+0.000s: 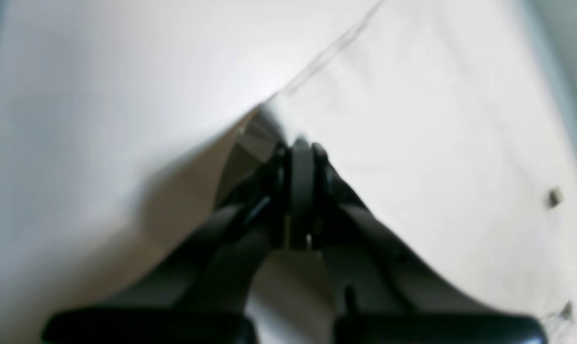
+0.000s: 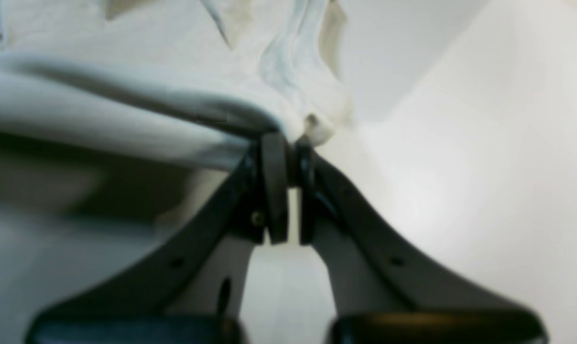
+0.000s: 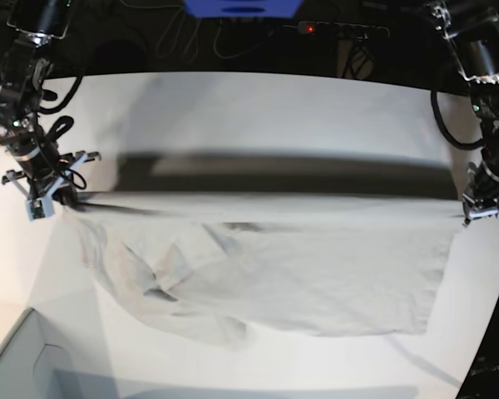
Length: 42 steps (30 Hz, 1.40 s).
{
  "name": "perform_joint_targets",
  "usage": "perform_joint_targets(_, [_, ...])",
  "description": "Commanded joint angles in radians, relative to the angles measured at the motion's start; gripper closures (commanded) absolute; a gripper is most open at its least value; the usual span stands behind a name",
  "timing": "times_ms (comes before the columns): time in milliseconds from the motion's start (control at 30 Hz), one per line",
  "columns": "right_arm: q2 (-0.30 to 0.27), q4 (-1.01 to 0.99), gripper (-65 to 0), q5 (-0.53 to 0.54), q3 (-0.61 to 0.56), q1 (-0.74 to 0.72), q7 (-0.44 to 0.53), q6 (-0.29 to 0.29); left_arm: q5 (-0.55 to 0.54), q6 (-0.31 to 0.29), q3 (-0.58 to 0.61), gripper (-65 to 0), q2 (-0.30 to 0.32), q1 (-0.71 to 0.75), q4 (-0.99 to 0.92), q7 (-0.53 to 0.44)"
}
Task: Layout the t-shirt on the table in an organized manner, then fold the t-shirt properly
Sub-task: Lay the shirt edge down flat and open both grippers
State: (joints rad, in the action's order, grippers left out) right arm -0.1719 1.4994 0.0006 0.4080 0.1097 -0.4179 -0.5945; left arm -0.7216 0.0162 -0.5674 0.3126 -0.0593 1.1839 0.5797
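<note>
The light beige-grey t-shirt [image 3: 299, 266] hangs stretched between my two grippers above the white table [image 3: 274, 108], and its lower part sags onto the tabletop. My right gripper [image 3: 66, 198] is at the left of the base view, shut on a bunched corner of the shirt [image 2: 125, 105]. In the right wrist view the right gripper [image 2: 290, 143] pinches the cloth at its tips. My left gripper [image 3: 467, 218] is at the right of the base view, shut on the other end. In the left wrist view the left gripper [image 1: 300, 148] clamps the hemmed edge of the shirt [image 1: 388, 119].
A pale grey box corner [image 3: 17, 366] sits at the near left. Cables and a power strip [image 3: 341, 29] lie beyond the table's far edge, with a blue object [image 3: 241, 7] behind. The table's curved edge runs along the right side.
</note>
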Motion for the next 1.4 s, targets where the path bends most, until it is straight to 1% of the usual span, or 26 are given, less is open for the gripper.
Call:
perform_joint_targets(0, [-0.015, 0.02, 0.0, 0.005, 0.006, 0.015, 0.02, -0.008, -0.005, -0.005, -0.007, -0.1, 0.021, 0.002, 0.018, -0.025])
perform_joint_targets(67, [-0.016, 0.019, 0.0, 0.005, 0.016, 0.055, 0.02, -0.008, -0.005, -0.006, -0.007, -0.1, 0.02, 0.037, 0.018, -0.027])
perform_joint_targets(167, [-0.013, 0.016, 0.0, 0.005, 0.035, 0.106, 0.021, -0.008, -0.005, -0.006, -0.01, -0.1, -0.016, 0.082, 0.018, -0.027])
perform_joint_targets(233, [-0.013, 0.014, 0.0, 0.005, 0.035, 0.134, 0.021, -0.008, -0.005, -0.006, -0.036, -0.1, -0.034, 0.111, 0.02, -0.027])
perform_joint_targets(333, [-0.018, 0.013, 0.0, 0.005, 0.035, 0.17, 0.03, -0.008, -0.005, -0.008, -0.09, -0.1, -0.079, 0.151, 0.023, -0.025])
perform_joint_targets(467, [-0.019, 0.017, 0.0, 0.005, 0.035, 0.236, 0.112, -0.008, -0.005, -0.008, -0.139, -0.1, -0.126, 0.226, 0.095, -0.023])
perform_joint_targets(600, [-0.019, 0.013, 0.0, 0.005, 0.035, 0.296, 0.189, -0.008, -0.003, -0.008, -0.138, -0.1, -0.152, 0.298, 0.181, -0.025])
perform_joint_targets(733, [-0.019, 0.011, 0.0, 0.005, 0.033, 0.347, 0.239, -0.008, -0.003, -0.008, -0.142, -0.1, -0.194, 0.353, 0.245, -0.025])
perform_joint_targets(833, [-0.021, 0.011, 0.0, 0.005, 0.033, 0.362, 0.248, -0.008, -0.003, -0.009, -0.142, -0.1, -0.195, 0.392, 0.282, -0.025])
perform_joint_targets(867, [-0.021, 0.011, 0.0, 0.005, 0.033, 0.364, 0.248, -0.008, -0.005, -0.019, -0.142, -0.1, -0.195, 0.402, 0.293, -0.025])
perform_joint_targets(900, [-0.021, 0.011, 0.0, 0.005, 0.035, 0.364, 0.248, -0.008, -0.005, -0.038, -0.142, -0.1, -0.195, 0.413, 0.302, -0.023])
perform_joint_targets(1000, [-0.021, 0.011, 0.0, 0.005, 0.055, 0.364, 0.248, -0.008, -0.003, -0.123, -0.142, -0.1, -0.194, 0.434, 0.311, -0.02])
perform_joint_targets(1067, [-0.021, 0.011, 0.0, 0.005, 0.056, 0.364, 0.248, -0.008, 0.001, -0.149, -0.142, -0.1, -0.191, 0.436, 0.301, -0.02])
perform_joint_targets(1300, [-0.01, 0.011, 0.0, 0.005, 0.058, 0.394, 0.25, -0.008, 0.004, -0.161, -0.142, -0.5, -0.186, 0.428, 0.302, -0.02])
perform_joint_targets(1367, [0.004, 0.011, 0.0, 0.005, 0.058, 0.394, 0.25, -0.008, 0.0, -0.161, -0.156, -0.5, -0.171, 0.428, 0.301, -0.02])
